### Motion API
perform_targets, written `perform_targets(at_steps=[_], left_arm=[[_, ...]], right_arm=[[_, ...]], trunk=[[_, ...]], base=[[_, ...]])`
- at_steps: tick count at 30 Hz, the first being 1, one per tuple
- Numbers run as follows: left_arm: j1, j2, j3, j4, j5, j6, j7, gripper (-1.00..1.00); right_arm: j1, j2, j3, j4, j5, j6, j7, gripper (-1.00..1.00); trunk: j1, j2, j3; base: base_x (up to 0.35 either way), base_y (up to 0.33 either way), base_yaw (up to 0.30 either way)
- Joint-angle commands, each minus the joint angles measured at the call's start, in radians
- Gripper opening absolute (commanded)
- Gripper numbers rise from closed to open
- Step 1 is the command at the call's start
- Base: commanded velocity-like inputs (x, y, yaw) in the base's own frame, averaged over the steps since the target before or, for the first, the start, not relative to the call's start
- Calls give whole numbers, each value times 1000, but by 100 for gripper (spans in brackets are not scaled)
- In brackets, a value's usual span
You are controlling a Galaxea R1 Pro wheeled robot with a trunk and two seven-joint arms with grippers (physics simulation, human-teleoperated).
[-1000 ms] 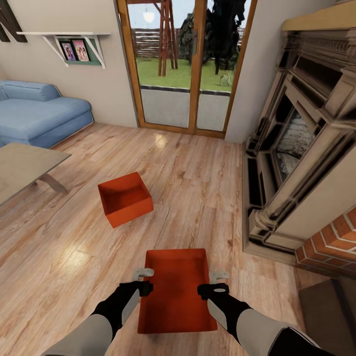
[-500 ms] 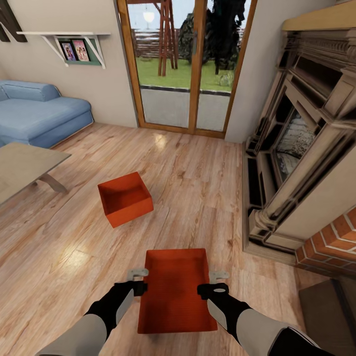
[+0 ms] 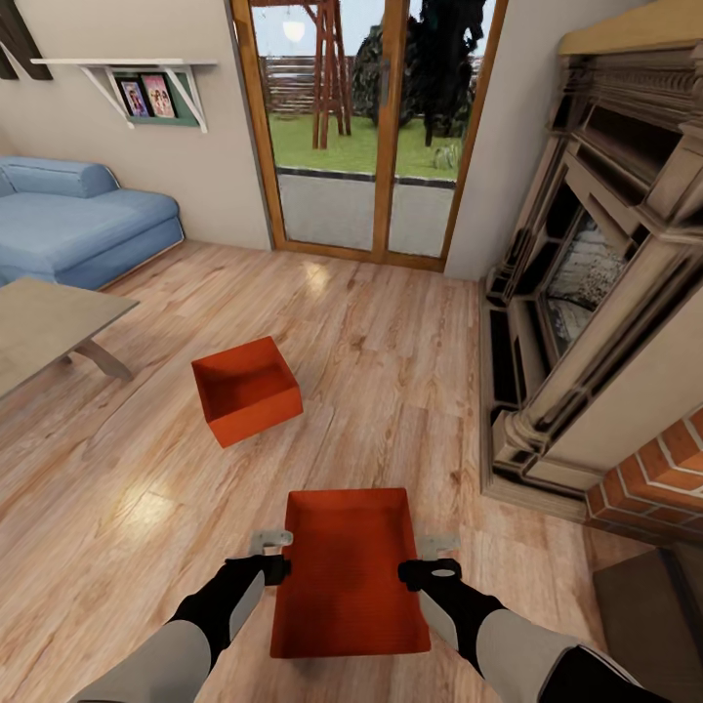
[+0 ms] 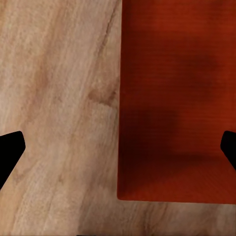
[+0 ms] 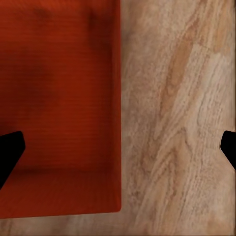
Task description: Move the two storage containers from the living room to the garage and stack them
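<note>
Near bin [image 3: 350, 576]: orange-red, rectangular, ribbed inside, flanked by the spread left gripper [image 3: 272, 539] and spread right gripper [image 3: 438, 544]. Far bin [image 3: 245, 390] on wood planks [image 3: 391, 371].

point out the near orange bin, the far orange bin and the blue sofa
near orange bin [image 3: 349, 571], head view, on its inner bottom
far orange bin [image 3: 256, 411], head view, on its front outer wall
blue sofa [image 3: 78, 227], head view, on its seat cushion

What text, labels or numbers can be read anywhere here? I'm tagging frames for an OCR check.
None can be read.
Two storage containers, near one and far one: plain walls, no label.
Framed pictures on the wall shelf: too small and blurred to show any writing.
</note>
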Motion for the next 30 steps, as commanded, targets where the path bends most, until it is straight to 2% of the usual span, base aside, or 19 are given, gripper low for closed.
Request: perform_targets(at_steps=[1, 3, 7, 18, 30], left_arm=[[0, 0, -2, -2, 7, 5, 6, 100], [0, 0, -1, -2, 7, 5, 7, 100], [0, -2, -1, -1, 8, 5, 8, 100], [0, -2, -5, 11, 11, -3, 8, 100], [0, -2, -4, 11, 11, -4, 8, 100]], right_arm=[[0, -8, 9, -2, -5, 6, -5, 100], [0, -23, 9, -2, -4, 6, -2, 100], [-1, -30, 9, -2, -3, 6, -1, 100], [-1, -18, 10, -2, -3, 5, -1, 100], [0, -15, 10, -3, -3, 3, -1, 100]], trunk=[[0, 0, -1], [0, 0, -1], [11, -21, -10], [54, -98, -45], [54, -98, -45]], base=[[0, 0, 0], [0, 0, 0], [0, 0, 0], [0, 0, 0], [0, 0, 0]])
